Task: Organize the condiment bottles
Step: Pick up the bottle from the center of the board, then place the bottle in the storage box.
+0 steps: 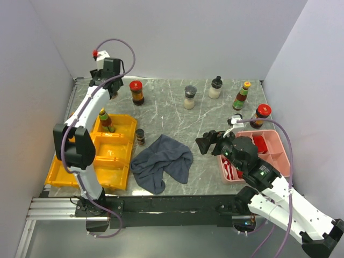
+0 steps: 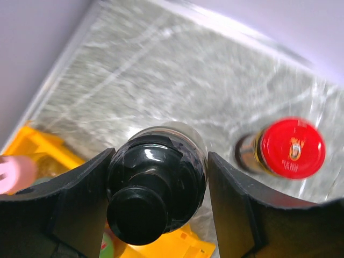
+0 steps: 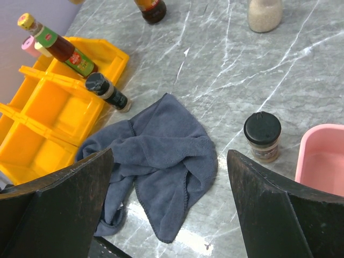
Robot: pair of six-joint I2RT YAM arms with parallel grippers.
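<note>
**Two binned, seven loose, one in the grip: early days**

Left to right, clock taken from the arms' side of the table.

- 9 o'clock: yellow tray [image 1: 115,149]. The far compartment holds a yellow-capped sauce bottle [image 1: 106,120] with a pink-capped bottle [image 3: 28,46] just beside it. I can't see anything in the nearer compartments.
- 10–11 o'clock, far-left corner: left gripper [image 2: 159,161] is clenched on a black-capped bottle [image 2: 156,183], with fingers [image 2: 80,199] pressed to both sides. It's off the marble.
- 11 o'clock: red-capped jar [image 1: 136,91] stands loose.
- Just off the tray's right rim: small dark-capped bottle [image 1: 140,136], on the marble and not in the tray.
- Centre, near edge: grey cloth [image 1: 161,161], crumpled. Right gripper [image 3: 169,156] hangs just to the right of it with jaws wide and nothing held.
- 12 o'clock: grey-capped jar [image 1: 190,97] and black-topped jar [image 1: 215,87], both loose.
- 1–2 o'clock: orange-capped sauce bottle [image 1: 242,95], black-lidded spice jar [image 3: 262,135] and red-capped sauce bottle [image 1: 260,115], all loose.
- 3–4 o'clock: pink tray [image 1: 278,149]. There are red items inside, but I can't make out what they are.

My read is that most of the sorting remains: the whole back row and the right-hand cluster haven't been binned yet.
</note>
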